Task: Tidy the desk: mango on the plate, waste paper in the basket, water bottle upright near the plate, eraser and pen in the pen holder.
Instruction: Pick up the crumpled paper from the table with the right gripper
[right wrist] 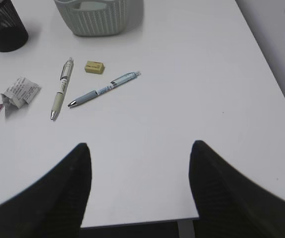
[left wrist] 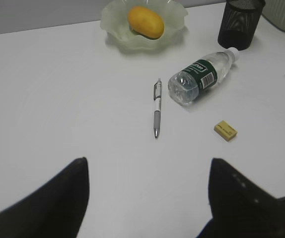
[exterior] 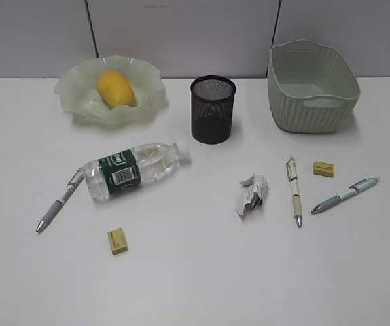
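Nearest the exterior camera, a yellow eraser (exterior: 118,240) lies loose on the white bench (exterior: 195,285), with a second eraser (exterior: 323,168) far right beside two pens, one cream-barrelled (exterior: 293,189), one blue-grey (exterior: 345,195). A third pen (exterior: 60,202) rests at the base of the water bottle (exterior: 135,170), which lies on its side left of centre. Only the mango (exterior: 116,88) looks settled, sitting in the plate (exterior: 73,92) at the back left. Waste paper (exterior: 253,193) sits mid-bench, well apart from the basket (exterior: 312,85); the pen holder (exterior: 213,109) appears to hold nothing. Four of five jobs appear outstanding. Both arms hang back near the front edge: left end effector (left wrist: 147,198) and right end effector (right wrist: 140,188) each spread wide, gripping nothing.
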Robot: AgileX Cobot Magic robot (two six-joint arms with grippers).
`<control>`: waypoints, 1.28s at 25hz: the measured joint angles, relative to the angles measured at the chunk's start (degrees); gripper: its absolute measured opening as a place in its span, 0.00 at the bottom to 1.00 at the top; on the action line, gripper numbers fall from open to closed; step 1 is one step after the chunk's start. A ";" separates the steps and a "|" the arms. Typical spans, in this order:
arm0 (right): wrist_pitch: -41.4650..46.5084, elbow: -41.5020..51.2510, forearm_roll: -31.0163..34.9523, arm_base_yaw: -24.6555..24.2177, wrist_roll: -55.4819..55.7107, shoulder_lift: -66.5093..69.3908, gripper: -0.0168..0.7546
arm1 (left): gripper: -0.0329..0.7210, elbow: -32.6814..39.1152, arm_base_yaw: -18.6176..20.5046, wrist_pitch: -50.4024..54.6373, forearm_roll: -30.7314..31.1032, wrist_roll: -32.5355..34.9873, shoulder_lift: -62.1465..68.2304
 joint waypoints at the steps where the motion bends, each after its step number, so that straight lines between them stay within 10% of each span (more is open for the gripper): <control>1: -0.37 -0.71 0.00 0.00 0.00 2.35 0.66 | 0.79 0.00 0.00 0.00 0.00 0.00 0.00; 24: -1.96 -21.56 11.65 0.20 1.08 59.78 0.66 | 0.77 0.00 0.00 0.00 0.00 0.00 0.00; 32: -1.29 -27.44 12.44 8.47 7.99 70.64 0.66 | 0.76 0.00 0.00 0.00 0.00 0.00 0.00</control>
